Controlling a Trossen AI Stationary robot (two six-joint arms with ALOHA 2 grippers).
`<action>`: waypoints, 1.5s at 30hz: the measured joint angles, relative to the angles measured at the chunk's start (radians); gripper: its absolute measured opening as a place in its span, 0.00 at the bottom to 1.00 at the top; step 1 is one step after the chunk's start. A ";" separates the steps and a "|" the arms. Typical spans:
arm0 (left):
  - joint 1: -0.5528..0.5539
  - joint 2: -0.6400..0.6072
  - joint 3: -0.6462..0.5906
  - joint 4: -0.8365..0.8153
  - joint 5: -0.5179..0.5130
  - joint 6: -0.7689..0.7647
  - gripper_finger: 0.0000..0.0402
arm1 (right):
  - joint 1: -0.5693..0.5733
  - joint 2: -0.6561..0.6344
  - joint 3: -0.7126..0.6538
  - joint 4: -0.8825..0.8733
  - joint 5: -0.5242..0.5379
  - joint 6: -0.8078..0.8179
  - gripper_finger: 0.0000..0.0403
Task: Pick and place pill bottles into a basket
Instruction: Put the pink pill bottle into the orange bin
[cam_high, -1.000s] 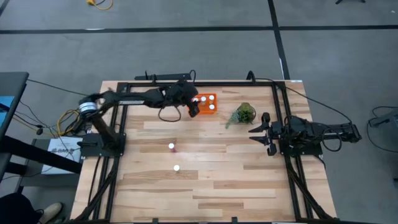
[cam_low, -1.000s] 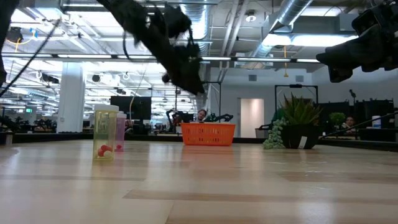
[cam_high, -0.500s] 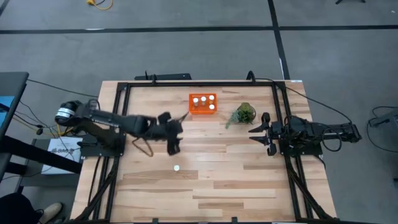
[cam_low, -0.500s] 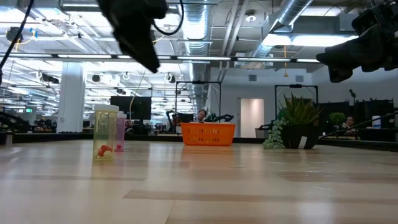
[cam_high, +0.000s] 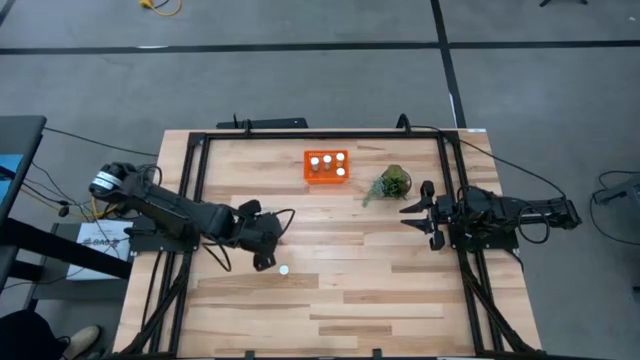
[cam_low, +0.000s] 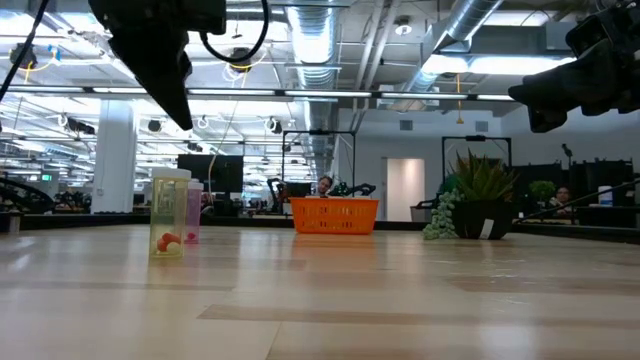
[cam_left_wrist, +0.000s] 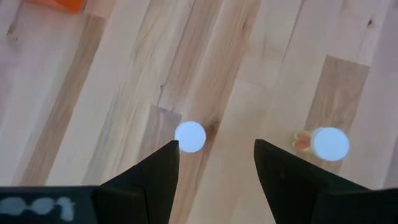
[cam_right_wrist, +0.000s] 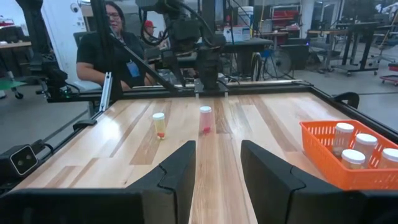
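Two pill bottles with white caps stand upright on the wooden table: a yellowish one (cam_high: 284, 269) (cam_low: 168, 215) and a pink one (cam_low: 193, 212) (cam_right_wrist: 205, 118), which my left arm hides in the high view. My left gripper (cam_high: 264, 258) (cam_left_wrist: 214, 163) is open and empty above them, pointing down; the pink bottle's cap (cam_left_wrist: 189, 136) shows just ahead of its fingers and the other cap (cam_left_wrist: 330, 143) off to one side. The orange basket (cam_high: 327, 166) (cam_right_wrist: 348, 158) at the far middle holds several bottles. My right gripper (cam_high: 416, 214) (cam_right_wrist: 217, 163) waits open at the right.
A green leafy plant (cam_high: 391, 183) (cam_low: 472, 195) stands right of the basket, between it and my right gripper. A black frame (cam_high: 300, 134) runs around the table's edges. A person (cam_right_wrist: 118, 50) sits beyond the table's left end. Bare wood lies toward the near edge.
My left gripper has swung away from above the basket, toward the table's near edge and left, and now hangs over the two bottles standing on the table. The bottles and the basket have not moved.
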 joint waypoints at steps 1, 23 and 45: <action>0.000 0.002 0.000 -0.002 0.000 0.006 0.49 | 0.000 0.000 0.000 0.000 0.000 0.000 0.30; 0.042 0.067 -0.167 0.152 0.035 0.078 0.49 | 0.000 0.000 0.000 0.000 0.000 0.000 0.30; 0.115 0.067 -0.241 0.344 0.057 0.200 0.46 | 0.000 0.000 0.000 0.000 0.000 0.000 0.30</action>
